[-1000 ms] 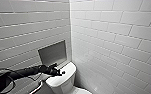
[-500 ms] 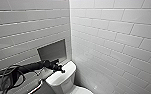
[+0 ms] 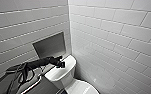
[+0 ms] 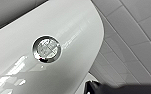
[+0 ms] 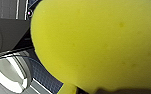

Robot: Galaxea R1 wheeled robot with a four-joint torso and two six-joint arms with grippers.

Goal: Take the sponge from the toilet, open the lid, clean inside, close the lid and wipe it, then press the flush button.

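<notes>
The white toilet (image 3: pixel 66 72) stands in the tiled corner, its flat tank top toward the wall and the closed lid (image 3: pixel 82 88) at the lower edge of the head view. My left gripper (image 3: pixel 60 64) hovers shut over the tank top. In the left wrist view the round chrome flush button (image 4: pixel 46 48) sits close below on the glossy white tank top (image 4: pixel 73 22), with a dark fingertip (image 4: pixel 101 88) at the edge. The yellow sponge (image 5: pixel 96 42) looms very close in the right wrist view, and my right gripper is shut on it.
White tiled walls meet in a corner right behind the tank. A grey recessed panel (image 3: pixel 49 45) is set in the left wall above the tank. My own dark body and cables (image 3: pixel 21 73) fill the lower left.
My left arm has reached a little farther and lower over the tank top. The toilet has not moved; the sponge has moved with my right gripper.
</notes>
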